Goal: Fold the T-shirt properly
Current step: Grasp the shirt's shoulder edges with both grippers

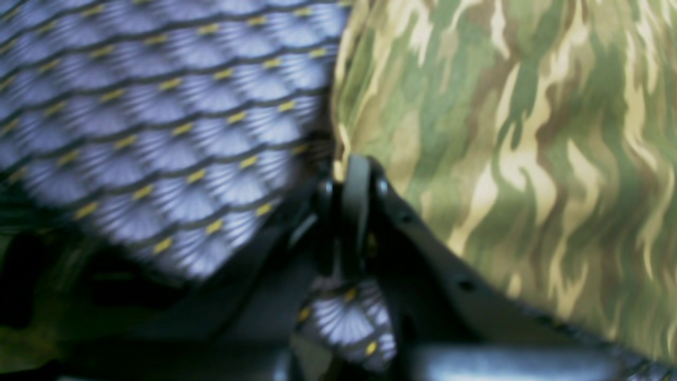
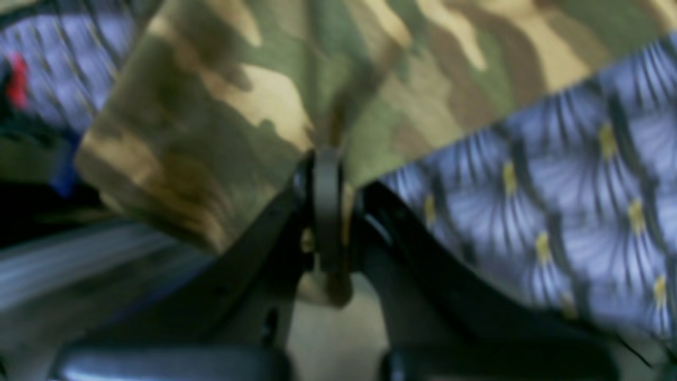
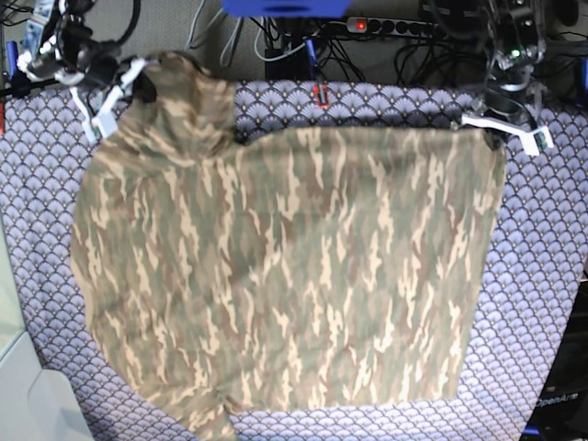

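Camouflage cloth: the T-shirt lies spread over most of the surface, olive, brown and cream streaks, rumpled near the bottom edge in the base view.
Shirt at the left jaws: a far corner of the cloth meets the tips of the left gripper; the body of the shirt spreads away to one side of the jaws, bare patterned cover to the other.
Left jaws: pressed together, pinching the shirt's edge; a bit of patterned cover shows behind them.
Shirt at the right jaws: a bunched part of the cloth rises around the right gripper, folded over itself just beyond the tips; a scrap of cloth hangs behind them.
Right jaws: closed on the T-shirt fabric, no gap visible.
Arms in the base view: left gripper at the shirt's far corner, right gripper at the other far corner, well apart.
Surface: purple scallop-patterned table cloth with small yellow marks, showing all round the shirt.
Beyond the surface: cables and a power strip, blurred.
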